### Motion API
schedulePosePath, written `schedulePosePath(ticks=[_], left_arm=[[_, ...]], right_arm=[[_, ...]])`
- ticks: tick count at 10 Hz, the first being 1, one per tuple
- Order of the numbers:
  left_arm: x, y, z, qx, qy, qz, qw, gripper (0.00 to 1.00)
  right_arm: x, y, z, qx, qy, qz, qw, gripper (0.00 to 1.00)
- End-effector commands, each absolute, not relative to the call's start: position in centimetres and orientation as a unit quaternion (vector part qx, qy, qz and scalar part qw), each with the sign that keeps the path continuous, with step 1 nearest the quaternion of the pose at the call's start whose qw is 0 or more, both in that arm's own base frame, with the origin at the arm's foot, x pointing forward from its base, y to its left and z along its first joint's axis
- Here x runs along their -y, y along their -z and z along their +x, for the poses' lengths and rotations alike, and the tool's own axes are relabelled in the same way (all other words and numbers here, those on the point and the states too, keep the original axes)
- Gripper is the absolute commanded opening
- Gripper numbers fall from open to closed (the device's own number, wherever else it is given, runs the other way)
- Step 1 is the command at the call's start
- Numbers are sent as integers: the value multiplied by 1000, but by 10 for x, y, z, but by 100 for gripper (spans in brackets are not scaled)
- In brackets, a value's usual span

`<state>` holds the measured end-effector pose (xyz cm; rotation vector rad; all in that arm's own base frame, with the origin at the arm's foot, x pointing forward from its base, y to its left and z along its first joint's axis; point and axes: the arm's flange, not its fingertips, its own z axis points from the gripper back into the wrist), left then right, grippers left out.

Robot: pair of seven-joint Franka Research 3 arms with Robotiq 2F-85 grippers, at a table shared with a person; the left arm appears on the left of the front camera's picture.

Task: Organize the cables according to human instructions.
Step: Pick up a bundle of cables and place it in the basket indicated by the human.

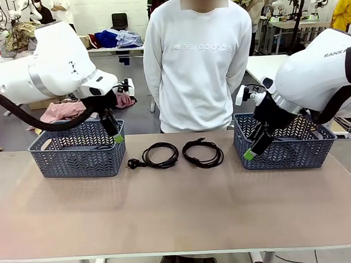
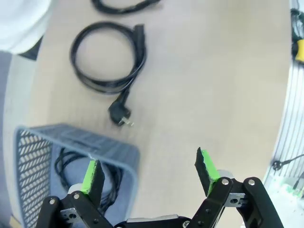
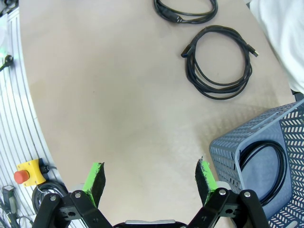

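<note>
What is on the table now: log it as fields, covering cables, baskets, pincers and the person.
table cables: two lie apart between the baskets, the left coil with a chunky plug, the right coil beside it
left basket: holds a third coil
right basket: holds a fourth coil
left pincer: open, empty, above its basket's corner
right pincer: open, empty, over bare table beside its basket
person: stands at the far edge, hands out of sight
</note>
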<state>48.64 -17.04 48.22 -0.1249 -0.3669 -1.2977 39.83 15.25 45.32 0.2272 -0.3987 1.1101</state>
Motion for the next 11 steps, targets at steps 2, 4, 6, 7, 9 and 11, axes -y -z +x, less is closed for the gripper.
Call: schedulePosePath(ticks=[2,4,6,7,9,11], left_arm=[[168,-465,462,202,603,-96,765,100],[166,-456,457,204,587,-100,777,100],[180,-466,464,186,598,-91,774,100],[180,-466,464,186,598,-91,774,100],[180,-466,464,186,598,-91,774,100],[180,-466,464,186,598,-91,774,100]], right_arm=[[-152,-454,398,189,-520,107,826,100],[-152,-454,398,189,-520,107,826,100],[-152,-454,398,189,-520,107,826,100],[-152,-454,398,189,-520,107,826,100],[-152,-454,398,189,-520,107,826,100],[-152,-454,398,189,-520,107,826,100]])
